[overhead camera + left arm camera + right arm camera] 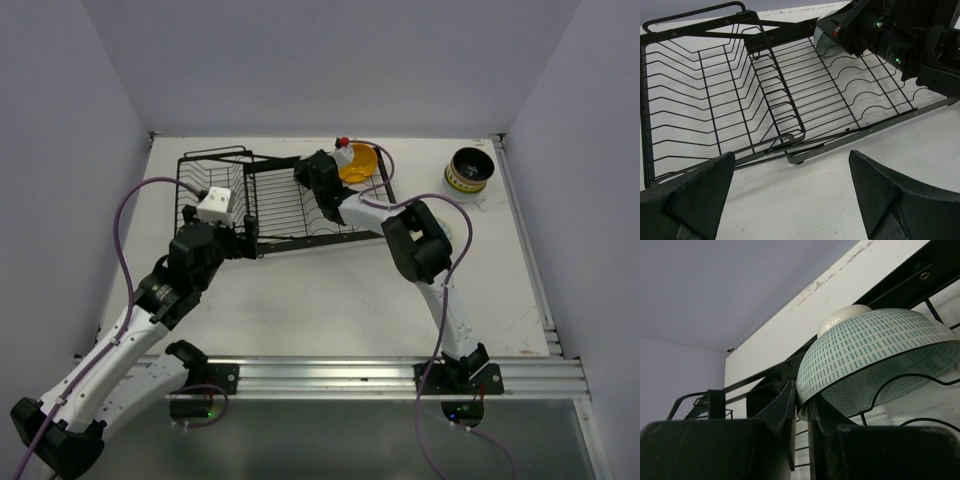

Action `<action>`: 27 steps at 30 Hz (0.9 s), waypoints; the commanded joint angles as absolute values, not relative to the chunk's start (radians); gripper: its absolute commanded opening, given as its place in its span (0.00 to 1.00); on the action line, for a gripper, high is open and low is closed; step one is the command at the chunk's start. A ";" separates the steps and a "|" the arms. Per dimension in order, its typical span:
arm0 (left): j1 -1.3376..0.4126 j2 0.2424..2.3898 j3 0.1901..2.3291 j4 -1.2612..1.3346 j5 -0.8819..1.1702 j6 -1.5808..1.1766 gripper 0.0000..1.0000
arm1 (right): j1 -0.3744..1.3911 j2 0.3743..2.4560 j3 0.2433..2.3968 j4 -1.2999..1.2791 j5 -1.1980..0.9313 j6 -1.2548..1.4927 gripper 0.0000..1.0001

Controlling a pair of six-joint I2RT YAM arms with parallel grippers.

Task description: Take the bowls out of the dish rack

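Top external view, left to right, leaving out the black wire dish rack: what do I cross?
Open left gripper → right gripper, shut on the green-dashed white bowl → orange-yellow round bowl → dark-lined yellow-sided round bowl.

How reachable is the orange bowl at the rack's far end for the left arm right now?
Probably not. The left pincer hangs open at the near-left edge of the dish rack; the orange bowl sits at its far-right corner. The right arm crosses that path, right pincer shut on the teal-patterned bowl.
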State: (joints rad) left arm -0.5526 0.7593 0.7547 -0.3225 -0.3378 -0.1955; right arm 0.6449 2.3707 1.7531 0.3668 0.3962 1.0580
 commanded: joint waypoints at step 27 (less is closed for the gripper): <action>-0.558 0.761 0.752 -0.295 -0.411 -0.178 1.00 | 0.638 2.077 1.648 0.675 0.072 0.718 0.00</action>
